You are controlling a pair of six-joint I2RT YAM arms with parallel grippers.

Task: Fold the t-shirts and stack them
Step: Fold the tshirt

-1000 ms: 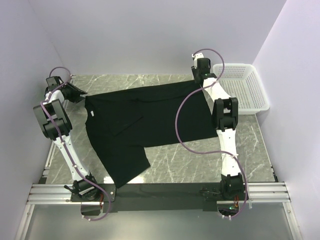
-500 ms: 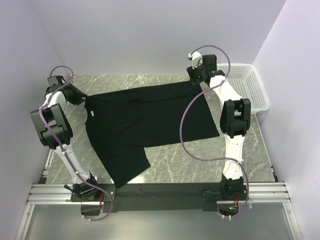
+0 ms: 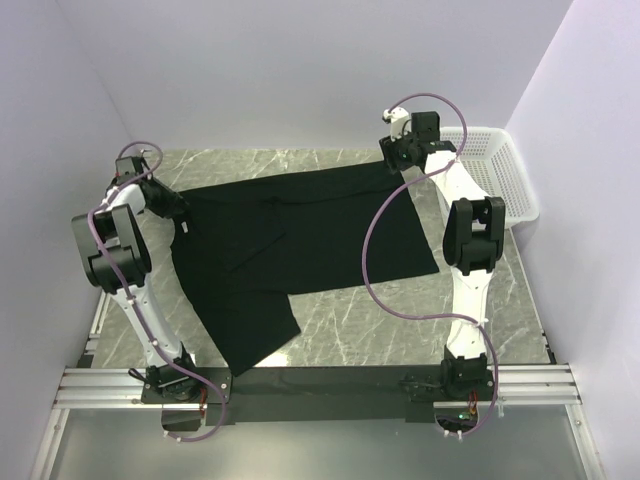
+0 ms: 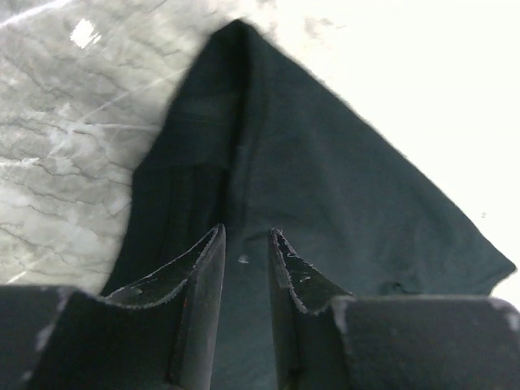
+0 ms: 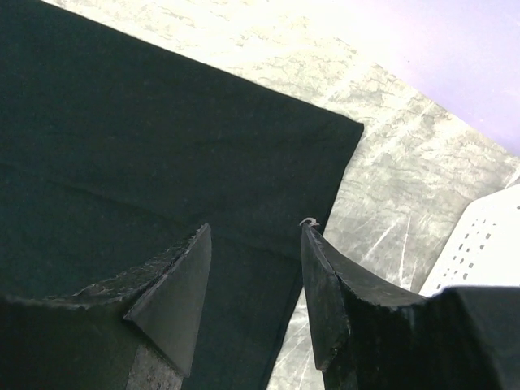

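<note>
One black t-shirt lies spread on the marble table, with a flap folded down toward the near left. My left gripper sits at the shirt's left edge, near the collar. In the left wrist view its jaws stand a narrow gap apart over the dark cloth, which rises to a peaked fold ahead of them. My right gripper hovers at the shirt's far right corner. In the right wrist view it is half open above the cloth's right edge, with nothing held.
A white perforated basket stands at the far right of the table, and its corner shows in the right wrist view. Bare marble shows in front of the shirt. Lilac walls close in the left, back and right.
My left gripper moved right from the table's left edge onto the shirt's left edge, and its jaws narrowed. The right arm rose slightly at the shirt's far corner.
</note>
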